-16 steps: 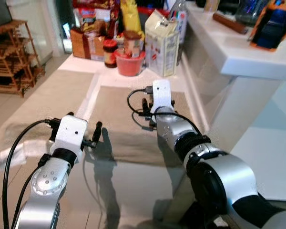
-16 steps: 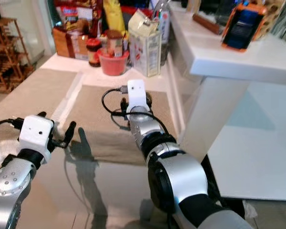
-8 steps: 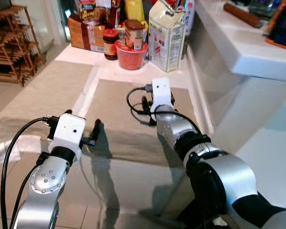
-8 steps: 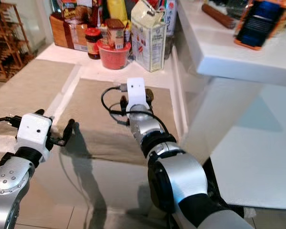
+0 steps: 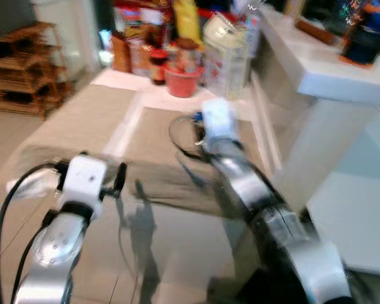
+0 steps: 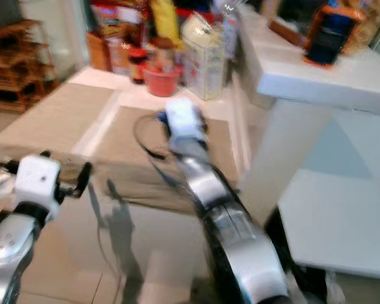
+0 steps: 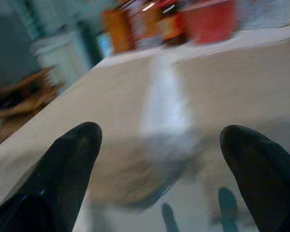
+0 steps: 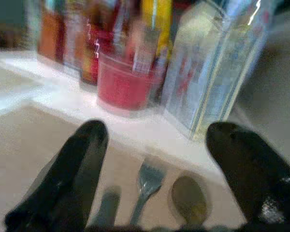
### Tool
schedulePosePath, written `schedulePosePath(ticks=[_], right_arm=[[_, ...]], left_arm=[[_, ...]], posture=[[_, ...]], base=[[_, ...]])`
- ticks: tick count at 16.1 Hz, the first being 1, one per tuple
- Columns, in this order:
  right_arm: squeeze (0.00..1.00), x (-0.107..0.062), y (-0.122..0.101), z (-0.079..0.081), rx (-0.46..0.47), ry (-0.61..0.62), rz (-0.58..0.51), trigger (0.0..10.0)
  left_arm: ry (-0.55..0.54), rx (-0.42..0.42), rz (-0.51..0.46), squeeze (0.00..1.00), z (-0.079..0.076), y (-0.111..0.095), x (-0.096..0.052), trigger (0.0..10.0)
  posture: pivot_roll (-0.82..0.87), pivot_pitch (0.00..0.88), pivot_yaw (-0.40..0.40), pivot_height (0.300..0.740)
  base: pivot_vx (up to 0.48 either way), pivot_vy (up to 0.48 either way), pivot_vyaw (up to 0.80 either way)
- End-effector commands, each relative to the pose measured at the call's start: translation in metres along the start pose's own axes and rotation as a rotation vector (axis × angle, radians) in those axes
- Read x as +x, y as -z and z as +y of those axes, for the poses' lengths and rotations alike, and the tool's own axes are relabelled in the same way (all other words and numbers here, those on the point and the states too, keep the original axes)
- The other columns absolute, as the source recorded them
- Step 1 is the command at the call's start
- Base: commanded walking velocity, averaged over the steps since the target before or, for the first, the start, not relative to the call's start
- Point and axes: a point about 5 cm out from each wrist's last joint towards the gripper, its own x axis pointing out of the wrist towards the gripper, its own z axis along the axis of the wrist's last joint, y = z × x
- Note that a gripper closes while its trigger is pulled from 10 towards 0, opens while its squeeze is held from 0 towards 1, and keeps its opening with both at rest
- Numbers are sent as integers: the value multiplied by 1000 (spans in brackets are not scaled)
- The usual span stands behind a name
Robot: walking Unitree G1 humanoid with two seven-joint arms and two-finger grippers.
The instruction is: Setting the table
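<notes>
From the head camera, blurred, the right gripper [image 5: 210, 121] reaches over the brown placemat [image 5: 158, 136] toward the far end of the table [image 5: 69, 120], where a red bowl [image 5: 181, 82] and a milk carton [image 5: 227, 54] stand among jars. The left gripper [image 5: 118, 178] hangs near the table's near edge, over the floor. In the left wrist camera its fingers [image 7: 70, 159] are spread wide, with nothing between them. In the right wrist camera the right gripper's fingers [image 8: 82, 159] are also wide apart, above a fork [image 8: 146, 186] and spoon [image 8: 188, 199] lying side by side on the placemat.
</notes>
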Motion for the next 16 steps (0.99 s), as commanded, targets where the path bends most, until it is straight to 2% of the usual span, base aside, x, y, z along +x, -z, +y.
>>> schedulePosePath(ticks=[1,2,3,4,6,9,10,16], right_arm=[[0,-19,-3,-19,-50,-9,-44,10000],[0,-49,9,-35,-67,-27,-30,10000],[0,-73,29,-43,-44,-32,39,10000],[0,-82,45,-41,-34,-27,106,10000],[0,-85,48,-35,-31,-32,117,10000],[0,-85,34,-26,-10,-102,85,10000],[0,-85,34,-26,-11,-103,87,10000],[0,-73,32,-23,43,-102,81,10000]], left_arm=[[0,-14,-8,0,2,-1,-2,10000],[17,-41,5,0,1,4,-2,10000],[24,-108,19,0,2,9,0,10000],[43,-107,5,0,3,10,4,10000],[62,-80,-15,0,4,8,8,10000],[115,-16,-86,0,-3,-7,26,10000],[114,-12,-91,0,-3,-8,27,10000],[131,4,-104,0,-8,-10,29,10000]], posture=[[187,0,-105,736],[137,0,-97,736],[111,0,-90,736],[83,0,-78,736],[72,0,-69,736],[65,0,-44,736],[66,0,-44,736],[90,0,-59,736]], base=[[0,0,0],[0,0,0],[0,0,0],[0,0,0],[0,146,0],[0,480,0],[0,480,0],[0,0,0]])
